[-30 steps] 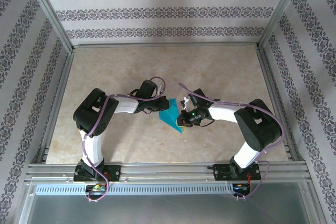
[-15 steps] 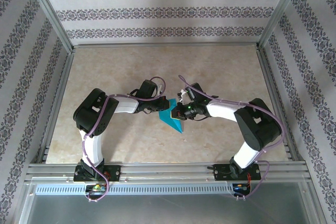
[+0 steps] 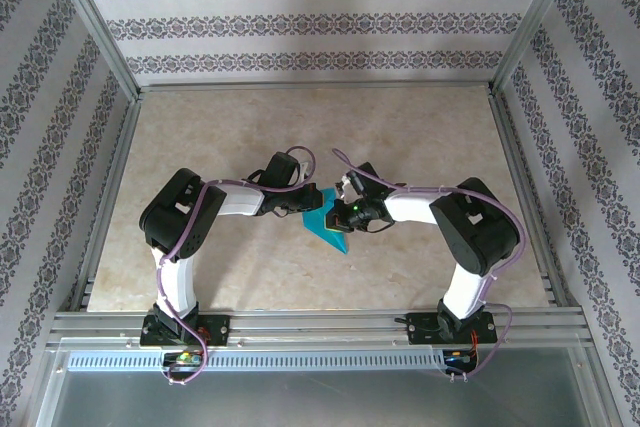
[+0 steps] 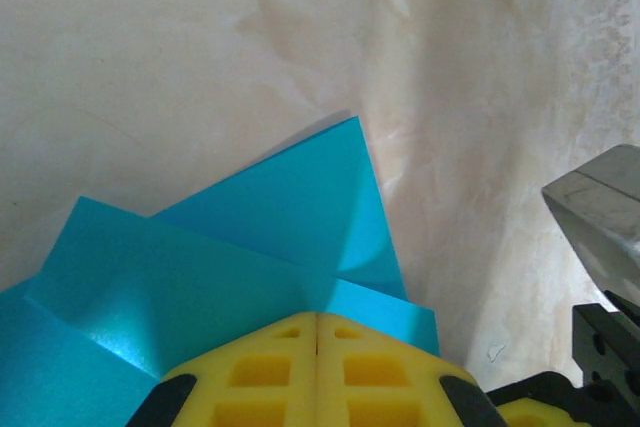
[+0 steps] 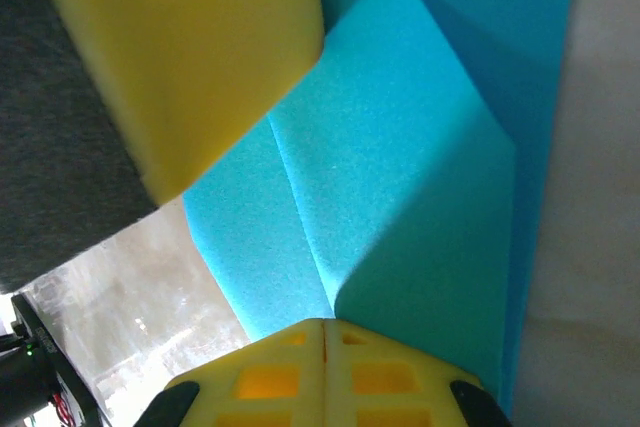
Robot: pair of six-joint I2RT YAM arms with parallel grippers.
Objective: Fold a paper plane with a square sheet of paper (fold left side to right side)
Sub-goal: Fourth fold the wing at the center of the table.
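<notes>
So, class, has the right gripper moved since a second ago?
Yes: the right gripper has shifted left, away from the table's right rail.

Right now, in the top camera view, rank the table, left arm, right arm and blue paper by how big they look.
1. table
2. left arm and right arm, which look about alike, so unranked between them
3. blue paper, smallest

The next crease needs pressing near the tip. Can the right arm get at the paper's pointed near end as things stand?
Probably yes. The right claw is shut over the folded paper, whose pointed end lies bare on the table just beside it; the left claw sits farther left, off that path.
</notes>
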